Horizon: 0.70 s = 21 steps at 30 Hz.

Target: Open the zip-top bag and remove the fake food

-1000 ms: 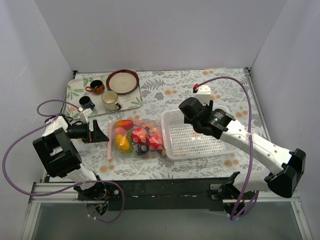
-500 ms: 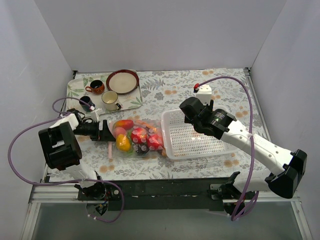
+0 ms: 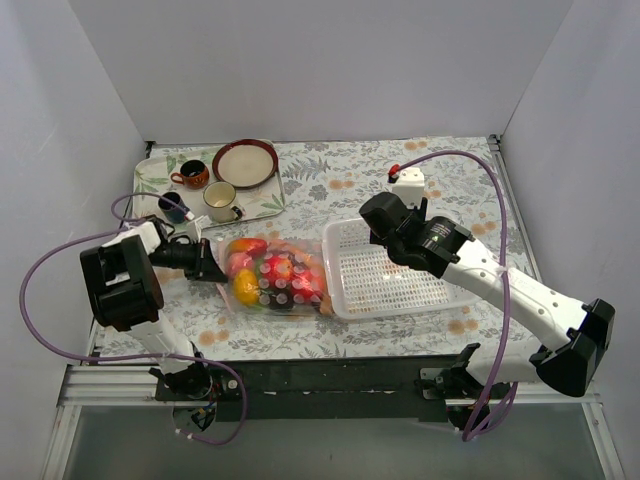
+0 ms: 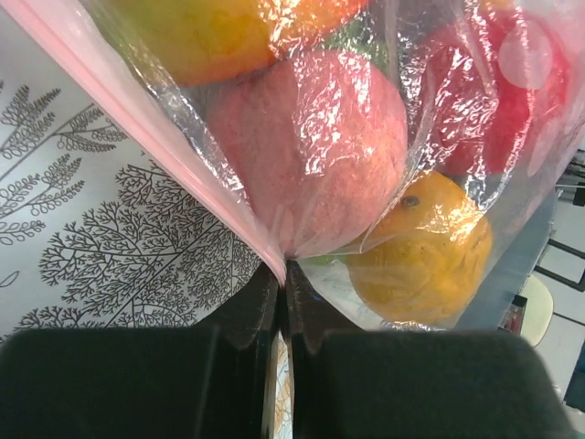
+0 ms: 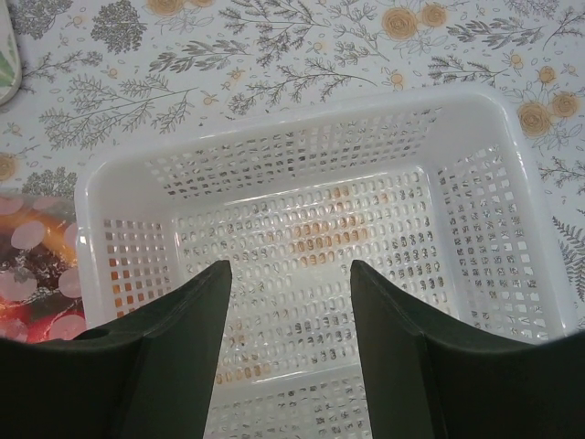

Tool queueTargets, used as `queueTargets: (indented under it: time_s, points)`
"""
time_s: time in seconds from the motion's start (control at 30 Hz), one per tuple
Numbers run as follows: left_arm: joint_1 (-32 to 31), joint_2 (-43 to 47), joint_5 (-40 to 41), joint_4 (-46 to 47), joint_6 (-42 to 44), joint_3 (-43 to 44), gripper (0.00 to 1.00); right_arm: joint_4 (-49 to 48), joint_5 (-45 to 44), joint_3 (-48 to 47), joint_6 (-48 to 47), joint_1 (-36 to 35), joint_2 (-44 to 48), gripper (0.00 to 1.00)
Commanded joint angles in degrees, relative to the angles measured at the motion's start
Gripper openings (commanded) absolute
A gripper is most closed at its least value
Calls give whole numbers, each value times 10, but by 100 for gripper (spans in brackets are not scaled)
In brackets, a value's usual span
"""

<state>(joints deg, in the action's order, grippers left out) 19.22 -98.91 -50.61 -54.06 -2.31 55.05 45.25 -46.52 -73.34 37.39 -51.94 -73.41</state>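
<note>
The zip-top bag (image 3: 275, 278) lies on the flowered table, left of the white basket, with its pink zip strip (image 4: 164, 151) at its left edge. Through the clear plastic I see the fake food (image 3: 270, 272): a pinkish-red fruit (image 4: 311, 155), an orange one (image 4: 425, 261) and red and yellow pieces. My left gripper (image 4: 283, 270) is shut on the pink strip at the bag's left end (image 3: 215, 262). My right gripper (image 5: 291, 267) hangs open above the empty basket (image 5: 311, 165), with nothing between its fingers.
A flowered tray (image 3: 150, 182) at the back left carries a brown-rimmed plate (image 3: 245, 162) and three cups, the nearest one (image 3: 222, 202) just behind the bag. The small white box with a red end is part of my right arm, held over the back of the basket (image 3: 400, 305).
My left gripper moved right up to the bag's left edge and shut on the pink strip; the bag has shifted slightly. The right arm has barely moved.
</note>
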Motion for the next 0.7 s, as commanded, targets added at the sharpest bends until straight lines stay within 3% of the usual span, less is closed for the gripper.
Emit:
queueTargets:
  time_s: [0.0,0.3,0.5,0.67]
  points:
    - [-1,21,-6,-27,36,46,0,-4,-17,-22,9,-2,-2,63]
    - [-23,62,-64,-248,132,272,0,-79,16,-21,-54,-3,7,63]
    - [-135,128,-44,-252,108,392,2,-164,85,-36,-129,-3,6,64]
    - [-183,144,-62,-253,90,480,6,-196,126,-34,-160,-3,9,65]
